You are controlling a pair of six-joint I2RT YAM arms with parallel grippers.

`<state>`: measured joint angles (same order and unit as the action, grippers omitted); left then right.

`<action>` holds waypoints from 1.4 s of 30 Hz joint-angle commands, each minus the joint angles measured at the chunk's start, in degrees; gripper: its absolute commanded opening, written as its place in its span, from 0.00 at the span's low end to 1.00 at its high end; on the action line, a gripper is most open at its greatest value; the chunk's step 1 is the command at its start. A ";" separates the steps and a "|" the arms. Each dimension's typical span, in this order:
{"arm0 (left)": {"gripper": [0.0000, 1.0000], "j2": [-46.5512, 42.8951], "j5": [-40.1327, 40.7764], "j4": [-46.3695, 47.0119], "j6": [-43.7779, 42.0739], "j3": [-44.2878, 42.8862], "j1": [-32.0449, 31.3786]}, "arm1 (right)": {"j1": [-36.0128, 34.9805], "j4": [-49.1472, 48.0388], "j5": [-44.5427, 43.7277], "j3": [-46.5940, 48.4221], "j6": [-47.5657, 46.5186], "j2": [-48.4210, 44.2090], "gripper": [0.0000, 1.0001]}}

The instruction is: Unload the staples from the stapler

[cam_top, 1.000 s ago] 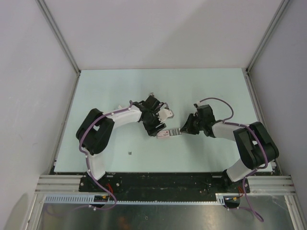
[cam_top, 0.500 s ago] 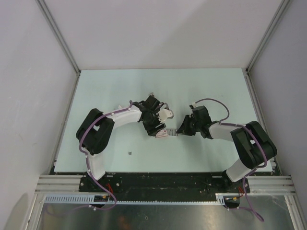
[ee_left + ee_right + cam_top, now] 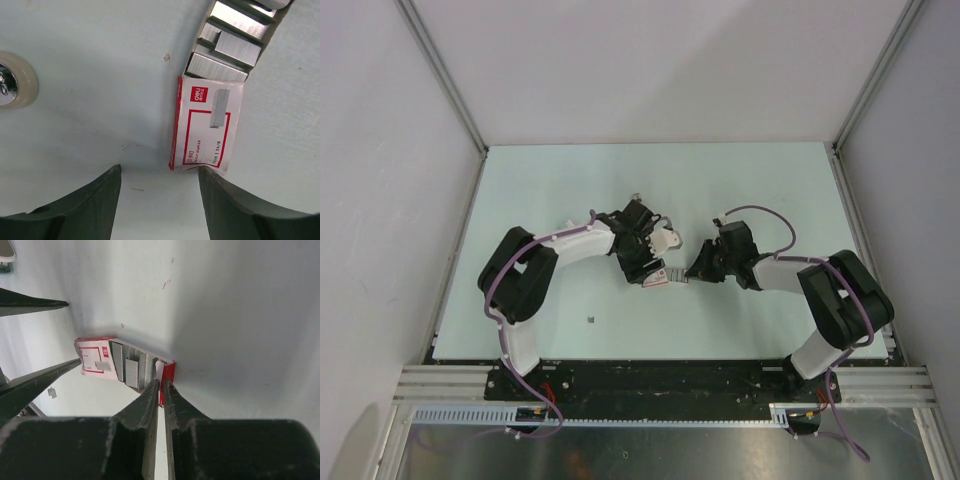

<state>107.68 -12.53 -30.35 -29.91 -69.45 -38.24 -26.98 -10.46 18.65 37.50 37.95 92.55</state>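
A small white-and-red staple box (image 3: 207, 127) lies on the pale table, its inner tray pulled partly out and showing grey strips of staples (image 3: 227, 47). My left gripper (image 3: 160, 170) is open, its right finger touching the box's near end. My right gripper (image 3: 161, 382) is shut on the red end flap of the tray (image 3: 168, 375), with staples (image 3: 131, 371) beside it. In the top view the box (image 3: 661, 279) lies between the left gripper (image 3: 648, 268) and the right gripper (image 3: 688, 272). A pale object, probably the stapler (image 3: 667, 240), lies just behind; its rounded end (image 3: 12, 85) shows in the left wrist view.
A tiny dark bit (image 3: 591, 319) lies on the table near the left arm's base. Grey walls enclose the table on three sides. My left gripper's dark fingers (image 3: 35, 377) show at the left of the right wrist view.
My right gripper has moved a little to the left, towards the left gripper, bringing the tray end with it. The left arm has barely moved.
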 commanded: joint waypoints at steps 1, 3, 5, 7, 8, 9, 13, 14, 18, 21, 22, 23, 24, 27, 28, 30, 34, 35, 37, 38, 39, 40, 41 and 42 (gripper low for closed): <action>0.68 -0.34 -1.30 2.01 -4.91 1.65 -0.51 | 0.53 -2.32 3.60 1.07 -0.69 2.37 0.12; 0.68 -0.45 -1.62 1.99 -6.61 1.96 -0.47 | 1.80 -1.17 4.71 2.12 -2.12 3.01 0.12; 0.67 -0.71 -1.97 2.01 -8.40 2.35 -0.47 | 2.49 0.32 5.31 3.54 -3.99 3.41 0.13; 0.67 -0.96 -2.19 2.10 -10.12 2.58 -0.51 | 2.62 2.43 5.55 5.44 -6.15 4.03 0.13; 0.67 -1.10 -2.25 2.08 -10.85 2.62 -0.51 | 2.59 3.32 5.80 6.30 -7.11 4.43 0.13; 0.66 -1.22 -2.37 2.06 -11.47 2.59 -0.56 | 2.48 3.95 5.96 7.16 -7.86 4.81 0.14; 0.67 -1.45 -2.85 2.09 -13.05 2.02 -0.46 | 1.57 5.68 6.60 10.21 -9.80 6.26 0.16; 0.67 -1.70 -2.85 2.11 -12.93 1.90 -0.45 | 1.40 6.40 6.89 10.83 -10.17 6.25 0.17; 0.81 -4.36 -2.93 1.97 -11.54 2.39 -0.10 | 1.72 9.51 6.20 11.42 -11.26 2.76 0.23; 0.90 -7.60 -3.78 1.77 -9.89 2.84 1.01 | 2.60 12.82 4.66 11.50 -11.94 -1.19 0.26; 0.94 -8.77 -4.19 1.65 -9.32 2.88 1.52 | 2.79 13.18 4.12 11.70 -12.12 -2.18 0.27; 0.96 -9.84 -4.71 1.45 -8.60 2.85 1.95 | 2.98 13.49 3.50 12.15 -12.29 -2.72 0.28; 0.98 -10.77 -5.36 1.18 -8.07 2.89 2.25 | 3.12 13.78 2.92 12.86 -12.51 -2.72 0.28; 0.99 -12.95 -7.96 0.12 -6.74 3.35 2.44 | 2.82 14.04 1.80 15.93 -13.02 -0.12 0.29; 0.99 -13.38 -8.74 -0.15 -6.39 3.57 2.37 | 2.38 13.74 1.19 17.12 -13.10 1.03 0.29; 1.00 -13.75 -9.88 -0.41 -5.97 4.22 2.27 | 0.92 12.91 -0.57 19.64 -13.68 3.66 0.29; 0.99 -13.30 -11.22 -0.41 -4.84 5.45 2.11 | -2.96 13.83 -4.15 26.53 -16.39 10.57 0.28; 0.99 -13.33 -11.43 -0.46 -4.52 5.77 1.98 | -3.55 14.08 -4.46 27.87 -16.67 12.14 0.28; 0.99 -13.43 -11.65 -0.42 -3.96 6.29 1.55 | -4.25 13.98 -4.41 29.41 -16.31 14.30 0.27; 0.99 -13.49 -11.77 -0.37 -3.55 6.45 1.35 | -4.50 13.89 -4.28 29.70 -16.06 15.06 0.26; 0.99 -13.43 -11.88 -0.26 -3.12 6.53 1.16 | -4.75 13.93 -4.17 29.81 -15.84 15.61 0.26; 0.99 -13.36 -11.71 -0.12 -2.87 6.61 0.89 | -5.10 14.22 -4.12 29.91 -15.65 16.07 0.26; 1.00 -13.23 -11.41 0.09 -2.69 6.65 0.67 | -5.45 14.53 -4.05 29.91 -15.55 16.42 0.25; 1.00 -12.95 -11.00 0.36 -2.61 6.63 0.38 | -5.85 14.96 -4.06 29.91 -15.55 16.78 0.24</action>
<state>95.31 -21.69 -30.83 -34.48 -62.98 -36.62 -32.10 3.01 15.79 65.41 23.22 108.09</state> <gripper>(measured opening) 0.994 0.256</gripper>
